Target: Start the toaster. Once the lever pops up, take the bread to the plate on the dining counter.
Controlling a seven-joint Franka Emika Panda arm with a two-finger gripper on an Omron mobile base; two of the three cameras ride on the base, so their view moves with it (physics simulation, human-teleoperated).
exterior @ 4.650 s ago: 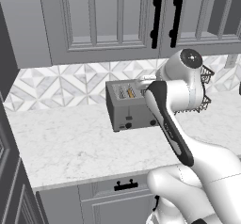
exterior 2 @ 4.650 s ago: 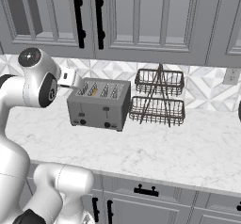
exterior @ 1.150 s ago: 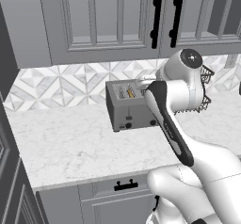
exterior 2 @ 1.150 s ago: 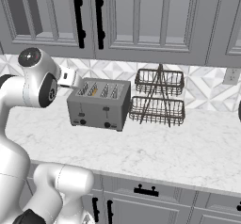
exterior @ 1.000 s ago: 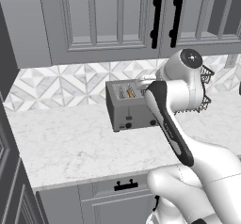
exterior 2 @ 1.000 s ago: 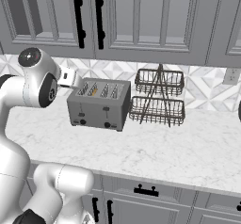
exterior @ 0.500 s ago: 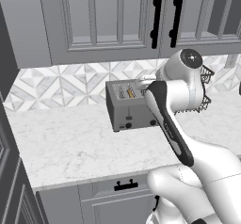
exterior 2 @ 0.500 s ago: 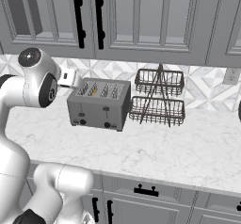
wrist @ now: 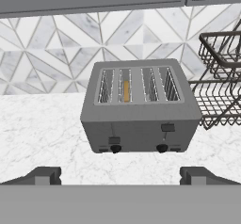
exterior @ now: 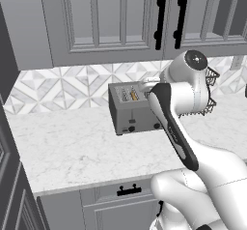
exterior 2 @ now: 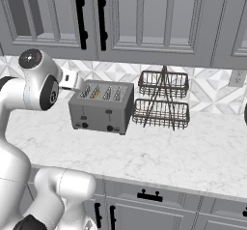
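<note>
Lever already down, by the look of it: gripper [wrist: 120, 173] hangs wide open and empty, short of the toaster [wrist: 139, 106] on the worktop. Bread [wrist: 126, 91] sits in the second slot; lever pop-up and carry remain.

The toaster [exterior: 126, 113] sits on the marble worktop [exterior: 72, 147] against the patterned tile wall [exterior: 62, 84], its top slots showing a sliver of golden bread [exterior: 134, 95]. The robot's white arm [exterior: 183, 98] crosses in front of its right end, hiding the claw. Grey cupboards [exterior: 111, 16] with black handles hang overhead.
</note>
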